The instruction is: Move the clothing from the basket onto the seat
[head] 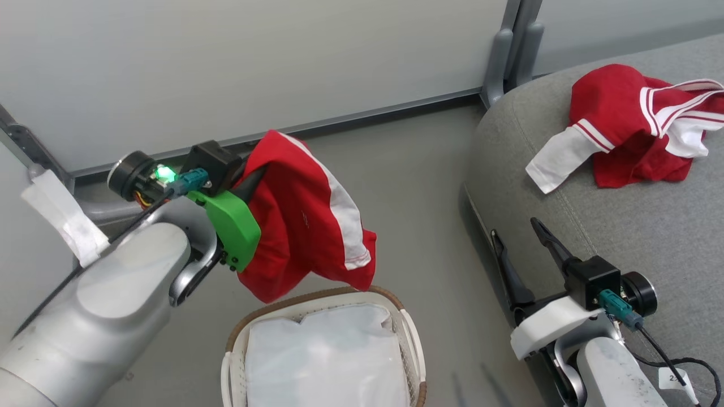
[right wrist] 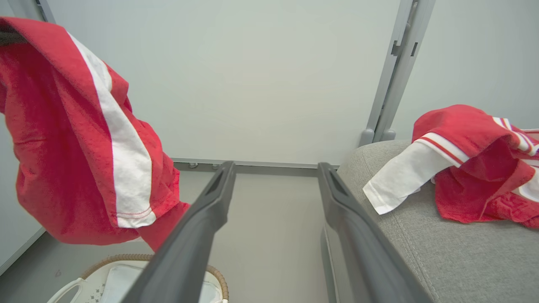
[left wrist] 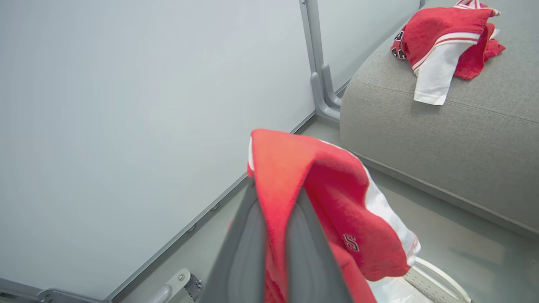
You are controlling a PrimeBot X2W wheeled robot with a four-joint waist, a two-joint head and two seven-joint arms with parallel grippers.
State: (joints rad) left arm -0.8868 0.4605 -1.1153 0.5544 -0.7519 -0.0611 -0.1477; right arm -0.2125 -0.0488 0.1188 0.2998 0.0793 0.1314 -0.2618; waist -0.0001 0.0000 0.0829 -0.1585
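A red garment [head: 305, 215] with a white side stripe hangs from my left gripper [head: 257, 169], which is shut on its top fold, just above the far rim of the basket [head: 271, 312]. In the left wrist view the cloth [left wrist: 337, 202] is pinched between that gripper's [left wrist: 276, 185] two fingers. The basket holds its white liner [head: 322, 362]. A second red garment [head: 616, 113] with a white sleeve lies crumpled on the grey seat [head: 622, 243]. My right gripper [head: 515, 227] stands open with nothing in it beside the seat's near edge, fingers spread in its wrist view [right wrist: 276, 165].
Grey wall panels with a metal post [head: 500, 56] stand behind the basket and the seat. Bare grey floor [head: 430, 226] runs between them. A white strip [head: 62, 215] is wrapped on my left arm's cable at the far left.
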